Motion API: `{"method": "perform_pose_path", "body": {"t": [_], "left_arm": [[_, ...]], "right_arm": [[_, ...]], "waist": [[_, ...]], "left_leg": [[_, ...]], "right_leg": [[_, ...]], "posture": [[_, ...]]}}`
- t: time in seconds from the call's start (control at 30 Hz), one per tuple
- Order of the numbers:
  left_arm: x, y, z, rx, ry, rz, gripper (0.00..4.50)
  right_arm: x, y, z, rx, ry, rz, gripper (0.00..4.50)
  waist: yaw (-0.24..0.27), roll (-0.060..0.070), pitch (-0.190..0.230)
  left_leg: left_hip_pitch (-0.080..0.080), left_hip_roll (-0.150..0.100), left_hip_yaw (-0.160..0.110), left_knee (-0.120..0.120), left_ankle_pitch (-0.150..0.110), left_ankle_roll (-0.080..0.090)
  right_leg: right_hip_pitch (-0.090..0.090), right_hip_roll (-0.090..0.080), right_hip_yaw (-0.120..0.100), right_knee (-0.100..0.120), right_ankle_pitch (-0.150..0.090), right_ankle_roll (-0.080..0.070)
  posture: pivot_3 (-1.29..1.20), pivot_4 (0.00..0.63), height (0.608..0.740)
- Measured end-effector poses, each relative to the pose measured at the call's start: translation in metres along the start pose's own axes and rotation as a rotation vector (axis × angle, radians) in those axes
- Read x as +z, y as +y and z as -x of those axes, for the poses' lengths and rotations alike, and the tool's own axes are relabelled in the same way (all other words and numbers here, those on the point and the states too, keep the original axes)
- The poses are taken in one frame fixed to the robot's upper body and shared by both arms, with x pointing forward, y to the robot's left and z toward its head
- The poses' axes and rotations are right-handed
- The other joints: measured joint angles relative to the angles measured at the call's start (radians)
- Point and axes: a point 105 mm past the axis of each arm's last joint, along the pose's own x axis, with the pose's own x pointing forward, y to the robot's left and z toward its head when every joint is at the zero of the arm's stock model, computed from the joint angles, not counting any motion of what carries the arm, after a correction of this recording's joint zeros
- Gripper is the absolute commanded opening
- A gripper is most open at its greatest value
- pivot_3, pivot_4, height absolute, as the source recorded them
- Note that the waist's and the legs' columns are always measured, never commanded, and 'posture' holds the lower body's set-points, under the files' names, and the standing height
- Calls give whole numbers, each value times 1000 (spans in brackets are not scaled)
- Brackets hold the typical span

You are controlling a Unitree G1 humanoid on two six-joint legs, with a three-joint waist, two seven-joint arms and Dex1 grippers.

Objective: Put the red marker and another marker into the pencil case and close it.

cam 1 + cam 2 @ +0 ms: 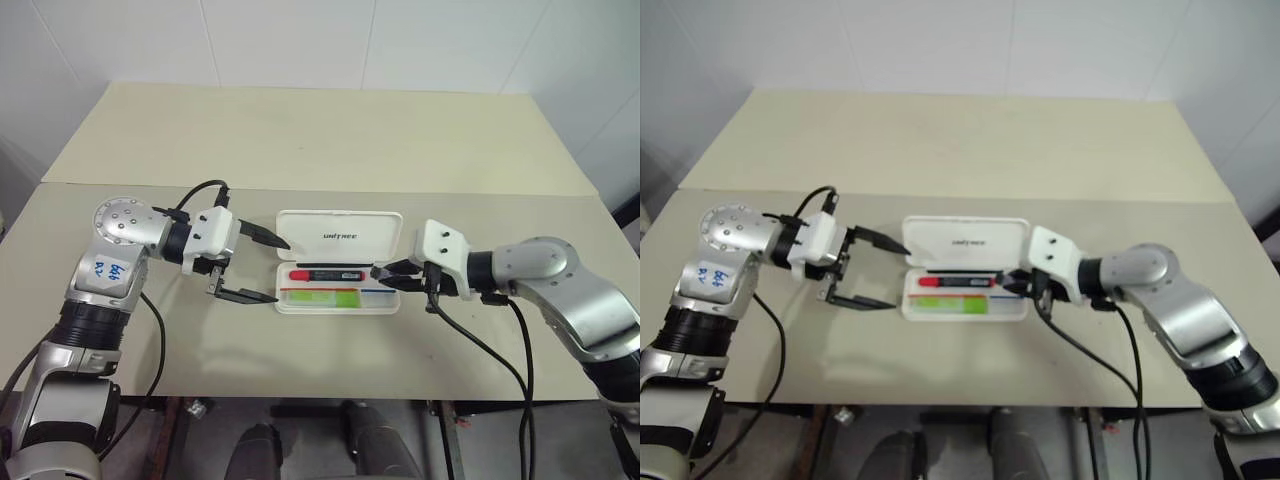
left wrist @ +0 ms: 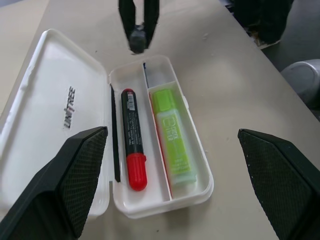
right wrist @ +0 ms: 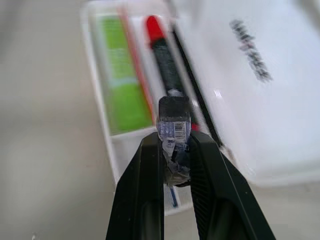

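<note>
White pencil case [image 1: 339, 262] lies open on the desk [image 1: 300, 140], lid flat toward the far side. Red marker [image 2: 133, 137] and green highlighter [image 2: 173, 135] both lie in the tray, side by side. Your right gripper [image 3: 173, 131] hangs over the tray's near-right end, jaws pinched on a small clear scrap; what it is, you cannot tell. Left gripper [image 1: 262, 268], jaws wide, waits beside the case. Loading isn't done; next you set the scrap in the tray, then swing the lid over and press it shut.
</note>
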Motion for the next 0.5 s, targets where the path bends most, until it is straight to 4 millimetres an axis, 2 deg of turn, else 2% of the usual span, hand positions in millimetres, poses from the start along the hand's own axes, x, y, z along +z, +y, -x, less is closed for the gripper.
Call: {"method": "perform_pose_path", "body": {"t": [0.27,0.47,0.5], "left_arm": [[1,-5,2,27,16,12,4500],[3,-7,5,55,27,17,4500],[3,-8,8,60,38,17,4500]], "right_arm": [[-19,-1,-16,99,37,54,367],[-22,6,-30,174,34,96,367],[-23,5,-29,174,40,107,717]], "waist": [[0,0,0],[-7,0,0],[-7,0,0]], "left_leg": [[1,0,0,1,0,0],[2,0,0,1,0,0],[2,0,0,1,0,0]], "right_leg": [[0,0,0,3,0,0],[0,0,0,5,-1,-1],[0,0,0,5,-1,-1]], "posture": [[0,150,740],[0,150,740],[0,150,740]]}}
